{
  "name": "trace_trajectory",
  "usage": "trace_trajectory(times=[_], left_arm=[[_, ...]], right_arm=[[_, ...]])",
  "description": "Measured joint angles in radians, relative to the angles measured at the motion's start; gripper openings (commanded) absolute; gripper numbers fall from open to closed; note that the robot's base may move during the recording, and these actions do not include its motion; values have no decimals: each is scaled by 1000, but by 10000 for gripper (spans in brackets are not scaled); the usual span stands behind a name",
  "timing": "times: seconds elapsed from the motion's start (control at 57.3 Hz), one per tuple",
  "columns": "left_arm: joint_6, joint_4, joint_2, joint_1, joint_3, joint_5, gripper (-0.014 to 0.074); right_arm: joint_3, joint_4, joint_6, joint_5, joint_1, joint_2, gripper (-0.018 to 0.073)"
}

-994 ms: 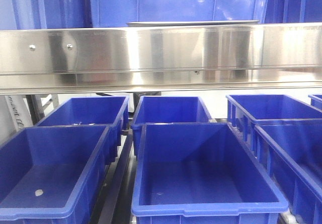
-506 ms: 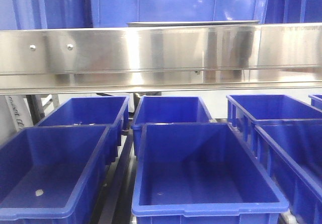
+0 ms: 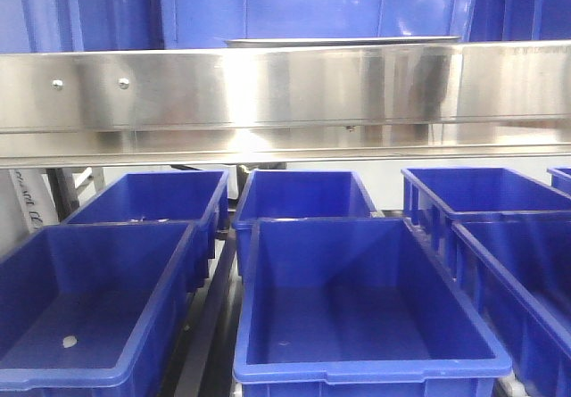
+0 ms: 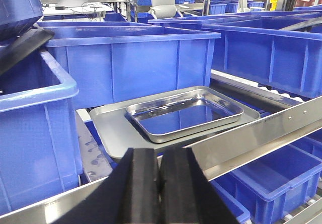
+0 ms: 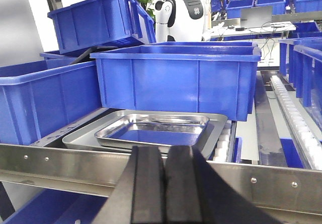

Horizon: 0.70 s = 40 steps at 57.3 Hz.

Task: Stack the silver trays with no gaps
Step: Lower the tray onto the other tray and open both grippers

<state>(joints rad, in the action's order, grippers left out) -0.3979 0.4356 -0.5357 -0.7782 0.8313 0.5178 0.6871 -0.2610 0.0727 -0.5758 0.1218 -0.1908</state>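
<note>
A small shiny silver tray [image 4: 186, 116] lies inside a larger dull silver tray [image 4: 113, 128] on the upper shelf, in front of a blue bin. Both show in the right wrist view too: the small tray [image 5: 153, 128] sits in the larger tray [image 5: 83, 136]. In the front view only a thin tray edge [image 3: 339, 41] peeks above the steel rail. My left gripper [image 4: 160, 156] is shut and empty, short of the trays and the rail. My right gripper [image 5: 165, 153] is shut and empty, also short of the rail.
A long steel rail with screws [image 3: 285, 89] fronts the shelf and runs across both wrist views [image 4: 261, 133] [image 5: 261, 178]. Big blue bins [image 4: 136, 63] [image 5: 181, 78] stand behind and beside the trays. Several open blue bins [image 3: 357, 308] fill the lower level.
</note>
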Motion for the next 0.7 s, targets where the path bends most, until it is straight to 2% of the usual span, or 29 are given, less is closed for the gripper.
trace_trajectory(times=[0.384, 0.575, 0.698], left_arm=[[0, 0, 0, 0, 0, 0, -20], [0, 0, 0, 0, 0, 0, -20], [0, 0, 0, 0, 0, 0, -20]], right_arm=[[0, 5, 3, 0, -9, 0, -79], [-48, 101, 3, 33, -125, 16, -79], [-155, 137, 3, 143, -206, 75, -79]])
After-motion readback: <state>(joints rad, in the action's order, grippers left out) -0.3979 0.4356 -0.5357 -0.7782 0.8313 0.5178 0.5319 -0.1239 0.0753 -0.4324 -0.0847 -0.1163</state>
